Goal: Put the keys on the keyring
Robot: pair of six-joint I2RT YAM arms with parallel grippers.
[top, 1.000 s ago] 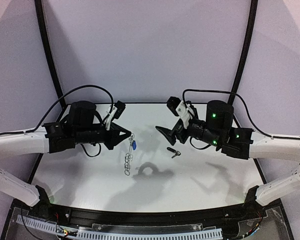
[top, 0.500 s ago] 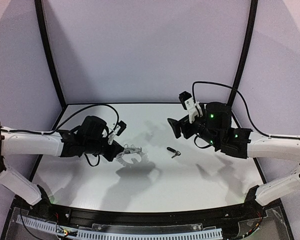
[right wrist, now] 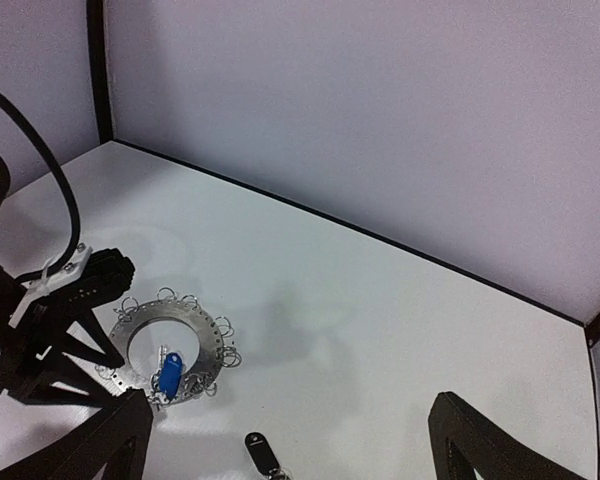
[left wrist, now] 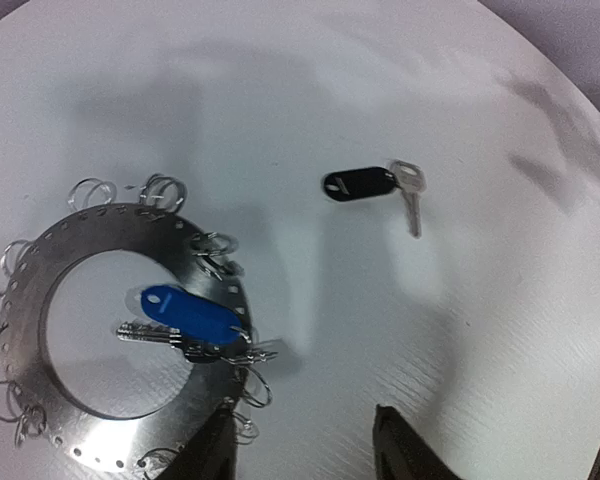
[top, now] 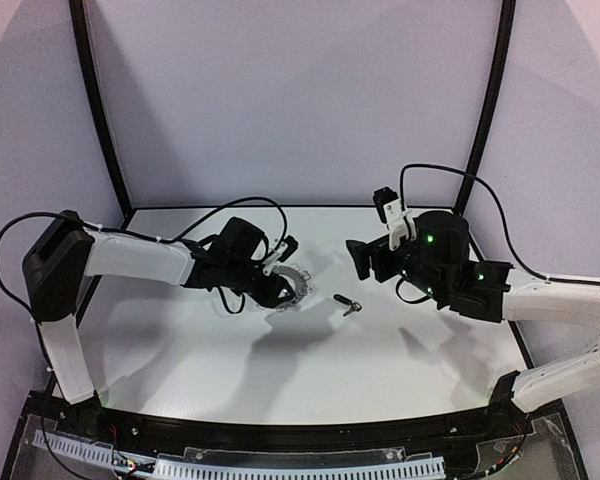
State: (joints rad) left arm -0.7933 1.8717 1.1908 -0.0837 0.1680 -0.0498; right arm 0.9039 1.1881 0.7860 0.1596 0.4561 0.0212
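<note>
Hovering, my left gripper (left wrist: 302, 455) stands parted, empty, just behind the flat grey metal keyring (left wrist: 110, 228), the blue-headed key (left wrist: 190, 312) across its rim. Ahead lies the black-headed key (left wrist: 360, 184), loose; I judge grasping it comes next.

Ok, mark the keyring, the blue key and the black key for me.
keyring (left wrist: 95, 225), left wrist view, on the upper band of the grey disc.
blue key (left wrist: 192, 314), left wrist view, on its blue plastic head.
black key (left wrist: 358, 184), left wrist view, on its black plastic head.
</note>
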